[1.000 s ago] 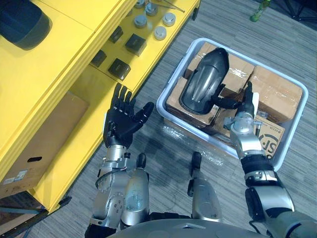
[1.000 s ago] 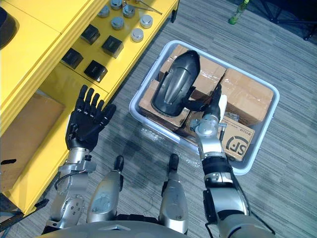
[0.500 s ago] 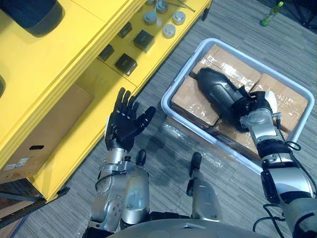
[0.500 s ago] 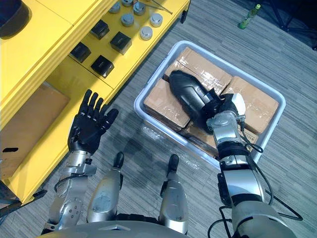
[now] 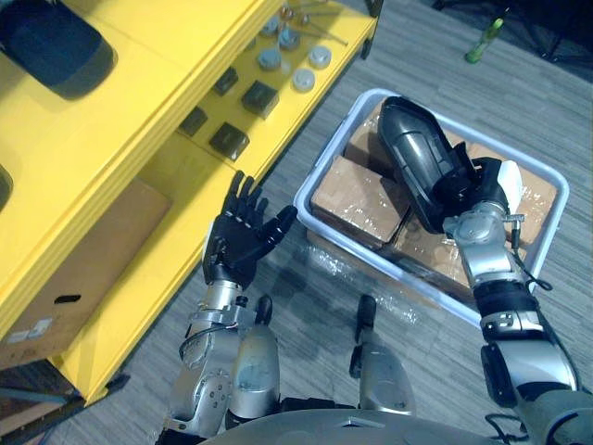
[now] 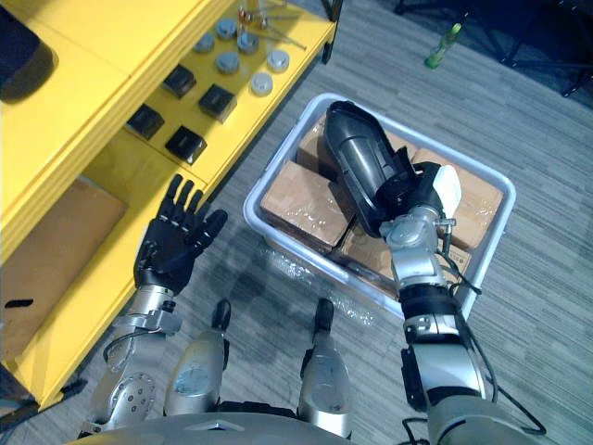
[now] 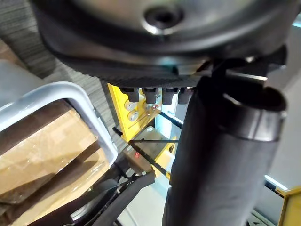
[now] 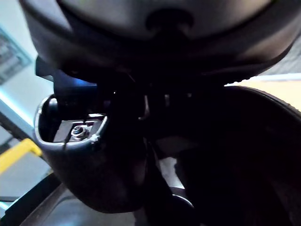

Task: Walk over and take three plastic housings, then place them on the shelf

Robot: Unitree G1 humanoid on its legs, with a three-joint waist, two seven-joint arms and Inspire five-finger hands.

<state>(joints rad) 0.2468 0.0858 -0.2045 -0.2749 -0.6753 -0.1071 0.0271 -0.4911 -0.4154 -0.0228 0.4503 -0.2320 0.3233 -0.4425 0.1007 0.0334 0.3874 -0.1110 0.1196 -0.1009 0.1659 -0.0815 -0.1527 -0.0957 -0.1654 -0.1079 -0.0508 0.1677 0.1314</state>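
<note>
Right hand (image 5: 476, 191) gripping plastic housing (image 5: 413, 153), now raised higher over bin (image 5: 371, 264).

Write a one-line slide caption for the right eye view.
Right hand grips a black plastic housing over the grey bin of cardboard boxes; left hand open beside the yellow shelf.

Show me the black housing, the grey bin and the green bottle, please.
black housing (image 5: 414, 153): left eye view, middle of its glossy shell.
grey bin (image 5: 301, 197): left eye view, left corner of its rim.
green bottle (image 6: 443, 44): right eye view, its body.
</note>
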